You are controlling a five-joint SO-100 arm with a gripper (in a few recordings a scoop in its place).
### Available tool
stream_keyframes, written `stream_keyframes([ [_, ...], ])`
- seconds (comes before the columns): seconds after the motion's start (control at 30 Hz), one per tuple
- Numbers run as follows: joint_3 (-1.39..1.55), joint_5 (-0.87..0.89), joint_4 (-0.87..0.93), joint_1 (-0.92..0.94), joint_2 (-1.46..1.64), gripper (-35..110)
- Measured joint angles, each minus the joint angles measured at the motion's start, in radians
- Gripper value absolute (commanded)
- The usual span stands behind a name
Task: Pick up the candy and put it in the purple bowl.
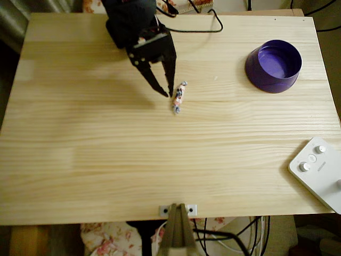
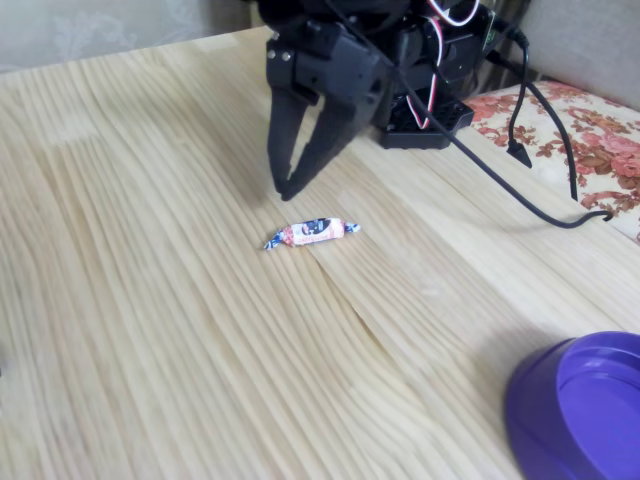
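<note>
The black pincer (image 1: 166, 94) is seen in the overhead view above the upper middle of the pale wooden counter (image 1: 106, 160), its two fingers pointed downward toward the board. The fingers are spread at the base and converge toward their tips, which are closed together; nothing is held. In the fixed view the pincer (image 2: 288, 190) is observed with its tips close to the counter surface (image 2: 150, 330), and whether they touch it cannot be told.

The candy (image 1: 179, 97) is found lying flat on the counter just beside the pincer tips, to their right in the overhead view. In the fixed view the candy (image 2: 311, 232) is seen just in front of the tips, apart from them, its twisted ends pointing left and right.

The purple bowl (image 1: 273, 65) is noted upright near the upper right of the counter, well apart from the candy. A white device with round buttons (image 1: 319, 170) is recorded at the lower right edge. A black cable (image 1: 202, 26) is laid across the far edge.
</note>
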Motion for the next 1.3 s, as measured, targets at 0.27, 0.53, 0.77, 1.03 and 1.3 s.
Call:
stream_keyframes([
  [0.27,0.000,-0.012,0.000,0.015,0.000,0],
  [0.53,0.000,0.109,-0.052,0.014,0.000,0],
  [0.77,-0.011,0.319,0.006,-0.011,0.000,0],
  [1.03,-0.140,0.387,0.137,-0.075,0.000,0],
  [1.3,-0.147,0.468,0.052,-0.189,0.000,-1],
])
